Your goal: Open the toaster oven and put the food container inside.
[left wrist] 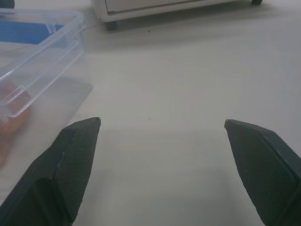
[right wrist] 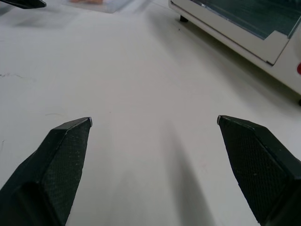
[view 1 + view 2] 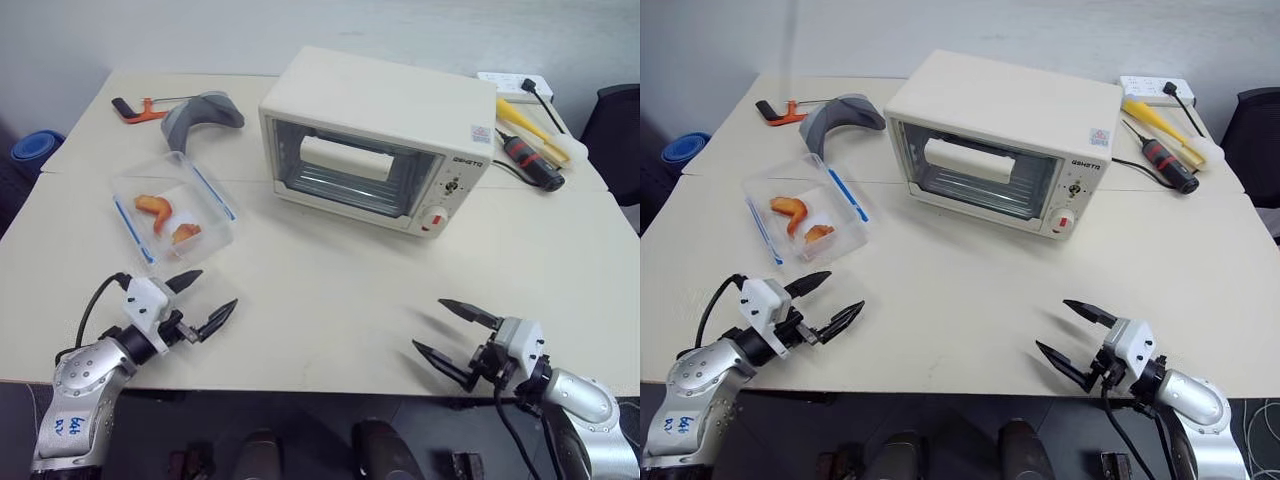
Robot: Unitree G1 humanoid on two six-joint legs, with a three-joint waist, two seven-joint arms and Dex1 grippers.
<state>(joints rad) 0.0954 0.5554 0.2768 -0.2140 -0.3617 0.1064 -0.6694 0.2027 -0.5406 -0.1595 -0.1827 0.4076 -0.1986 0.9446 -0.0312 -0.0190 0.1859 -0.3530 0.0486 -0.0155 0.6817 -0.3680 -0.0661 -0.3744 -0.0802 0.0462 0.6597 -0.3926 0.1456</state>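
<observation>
1. Standing at the very start: toaster oven (image 3: pixel 375 140) sitting with its glass door shut, white bar handle (image 3: pixel 345 157) untouched, nothing yet opened or moved.
2. Hovering low over the near edge of the table (image 3: pixel 330 300) with both arms; left gripper (image 3: pixel 201 303) spreading its two black fingers wide, gripping nothing; right gripper (image 3: pixel 455 334) likewise spread wide and empty.
3. Calling next, by judgement, for the door: reaching forward to the bar handle, hooking or pinching it, then pulling outward and down until the door is lying open.
4. Judging the right gripper better placed for that, pointing forward and leftward toward the oven's front; still well apart from the handle, with bare table between.
5. Resting to the oven's left: food container (image 3: pixel 172 211), clear with blue side clips and orange pieces inside, just ahead of the left gripper and near it, not touching.
6. Showing in the left wrist view as a clear corner (image 1: pixel 42 52) beside one fingertip (image 1: pixel 77 155), close but apart.
7. Leaving the container for after the door is down, then needing a grip across its sides and a carry rightward into the cavity.
</observation>
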